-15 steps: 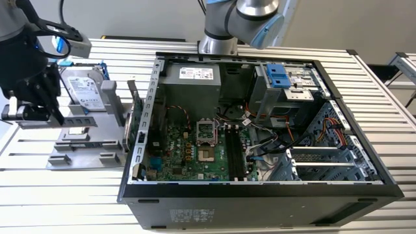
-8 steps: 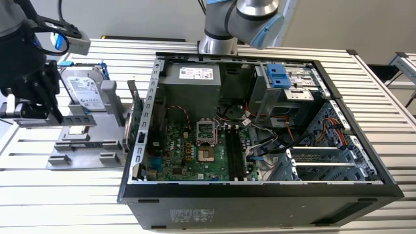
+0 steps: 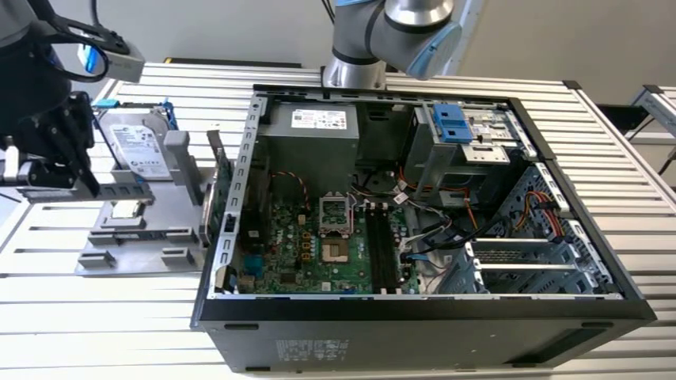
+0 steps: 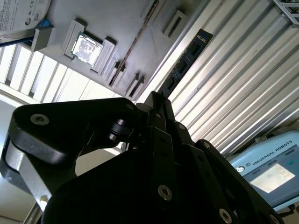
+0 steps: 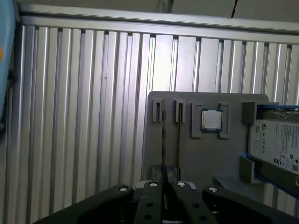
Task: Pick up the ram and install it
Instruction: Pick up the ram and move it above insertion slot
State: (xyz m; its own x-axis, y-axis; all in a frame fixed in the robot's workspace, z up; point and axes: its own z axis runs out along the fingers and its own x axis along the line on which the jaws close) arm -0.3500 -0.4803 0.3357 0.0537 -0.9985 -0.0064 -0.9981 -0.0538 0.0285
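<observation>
One ram (image 5: 163,135) was noted standing on edge in a slot of the grey holder tray (image 5: 196,158), presumably so its flat faces could be clamped. The gripper (image 5: 167,185) was lined up over it at the tray's edge. Whether it was grasped could not be told.

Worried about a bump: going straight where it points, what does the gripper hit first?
Likely the ram, on edge in the gray tray, in line with the gripper; depth is unclear.

Ribbed metal table (image 3: 106,317), open computer case (image 3: 423,332), grey parts tray (image 3: 138,257) beside it
</observation>
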